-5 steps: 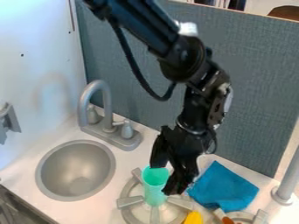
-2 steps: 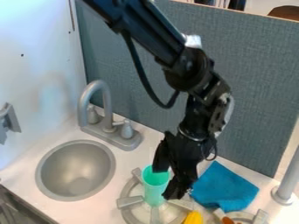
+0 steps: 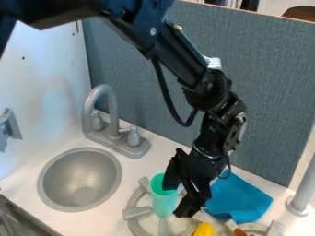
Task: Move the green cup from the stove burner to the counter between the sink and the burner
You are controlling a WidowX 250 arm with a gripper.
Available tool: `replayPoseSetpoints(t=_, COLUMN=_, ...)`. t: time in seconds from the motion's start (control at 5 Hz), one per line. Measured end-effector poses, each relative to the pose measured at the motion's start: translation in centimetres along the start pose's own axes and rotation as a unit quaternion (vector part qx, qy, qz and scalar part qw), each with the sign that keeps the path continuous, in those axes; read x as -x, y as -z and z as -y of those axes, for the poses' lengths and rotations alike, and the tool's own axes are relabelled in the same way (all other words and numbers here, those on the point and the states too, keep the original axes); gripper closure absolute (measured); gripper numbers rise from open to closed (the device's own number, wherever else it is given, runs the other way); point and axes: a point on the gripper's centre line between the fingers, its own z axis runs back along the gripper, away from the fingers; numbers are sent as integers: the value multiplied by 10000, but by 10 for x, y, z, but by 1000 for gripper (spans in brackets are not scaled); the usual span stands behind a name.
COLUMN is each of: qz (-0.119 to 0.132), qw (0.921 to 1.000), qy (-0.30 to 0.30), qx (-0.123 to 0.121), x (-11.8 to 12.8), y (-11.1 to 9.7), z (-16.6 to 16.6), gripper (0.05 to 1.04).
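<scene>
A: What is the work area like?
B: A white surface (image 3: 138, 167) with a round gray sink (image 3: 80, 179) on the left and a gray faucet (image 3: 113, 115) behind it. A white wall (image 3: 43, 64) stands at the left, a blue-gray panel (image 3: 265, 92) at the back.

A: Where's the cup?
B: The green cup (image 3: 163, 200) is upright on the gray burner (image 3: 137, 212), right of the sink.

A: And the pincer (image 3: 177, 201)?
B: Released, its fingers spread apart. One overlaps the right side of the cup's mouth; the other hangs just right of the cup. I can't tell whether either touches it.

A: How much room is there around it?
B: A strip of bare surface separates sink and burner. On the right it's tighter: a blue cloth (image 3: 243, 198) lies near the pincer, with a gray post (image 3: 301, 196) beyond it at the right edge. A yellow thing (image 3: 203, 229) sits just below the pincer, cut off by the bottom edge.
</scene>
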Motion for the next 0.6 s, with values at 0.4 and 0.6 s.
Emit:
replayPoseSetpoints(t=0.4, qz=-275, qw=9991, qy=-318, qx=107, x=4, y=10, z=-12, gripper=135)
replayPoseSetpoints(t=0.6, qz=-267, qw=9984, qy=-470, qx=182, x=7, y=11, z=-25, gripper=419)
